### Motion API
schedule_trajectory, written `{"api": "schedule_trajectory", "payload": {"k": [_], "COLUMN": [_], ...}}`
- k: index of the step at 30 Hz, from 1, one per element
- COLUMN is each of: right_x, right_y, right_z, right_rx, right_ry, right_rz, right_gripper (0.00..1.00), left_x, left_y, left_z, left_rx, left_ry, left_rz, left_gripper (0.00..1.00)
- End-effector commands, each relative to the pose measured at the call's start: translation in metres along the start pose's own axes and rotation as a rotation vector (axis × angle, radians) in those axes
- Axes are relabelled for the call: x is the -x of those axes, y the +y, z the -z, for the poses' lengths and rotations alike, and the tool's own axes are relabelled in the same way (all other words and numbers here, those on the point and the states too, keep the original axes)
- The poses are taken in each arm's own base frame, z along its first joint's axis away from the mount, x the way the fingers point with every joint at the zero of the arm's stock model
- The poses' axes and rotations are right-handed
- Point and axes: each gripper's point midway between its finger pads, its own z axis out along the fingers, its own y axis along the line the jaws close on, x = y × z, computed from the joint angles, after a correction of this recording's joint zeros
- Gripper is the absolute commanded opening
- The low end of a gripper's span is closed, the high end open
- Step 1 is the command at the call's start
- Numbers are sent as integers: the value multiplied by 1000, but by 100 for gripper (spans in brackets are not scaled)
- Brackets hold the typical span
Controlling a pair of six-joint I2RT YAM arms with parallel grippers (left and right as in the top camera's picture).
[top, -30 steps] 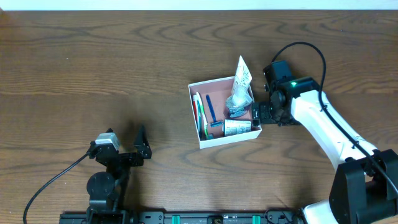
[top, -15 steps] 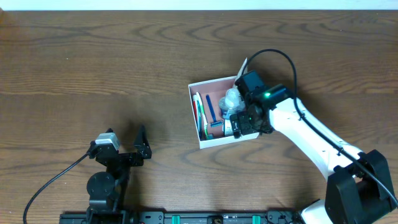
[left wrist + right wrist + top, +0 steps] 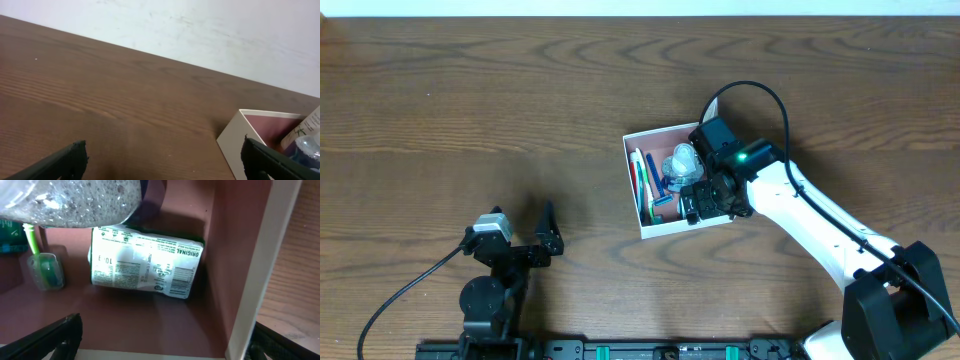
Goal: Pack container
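Observation:
The container [image 3: 631, 182] is a square white box with a pinkish-brown inside, at the table's middle right. It holds toothbrushes [image 3: 640, 180], a blue razor [image 3: 659, 184], a clear plastic bag [image 3: 682, 160] and a white-and-green packet [image 3: 145, 262]. My right gripper [image 3: 708, 208] is open low over the box's front right corner. In the right wrist view the gripper [image 3: 165, 347] straddles the box wall [image 3: 260, 270], one finger inside and one outside. My left gripper [image 3: 548, 235] is open and empty at the front left, far from the box.
A white sachet [image 3: 710, 105] sticks up from inside the box's far right corner, partly hidden by my right arm. In the left wrist view the open gripper [image 3: 170, 160] faces bare wooden table, with the box's corner [image 3: 245, 135] at the right.
My right arm has swung left from outside the box's right wall to over its front right corner. The clear bag has shifted left and lower in the box. The left arm has not moved.

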Motion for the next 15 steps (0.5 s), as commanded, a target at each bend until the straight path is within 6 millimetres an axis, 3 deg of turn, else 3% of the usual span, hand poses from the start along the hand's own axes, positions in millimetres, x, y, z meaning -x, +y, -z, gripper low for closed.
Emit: {"api": "schedule_trajectory", "payload": {"k": [1,15], "right_x": [0,-1], "right_y": [10,30], "right_z": [1,1], "right_rx": [35,57], "right_ry": [6,-15], "right_rz": [-11,-1], "right_gripper": [99,99], "left_x": [-15,-15], "left_y": [4,4], "left_z": [-3,-3], "left_rx": [4,4], "left_ry": [32,32], "left_rz": [-18,-18], "left_gripper": [98,98]}}
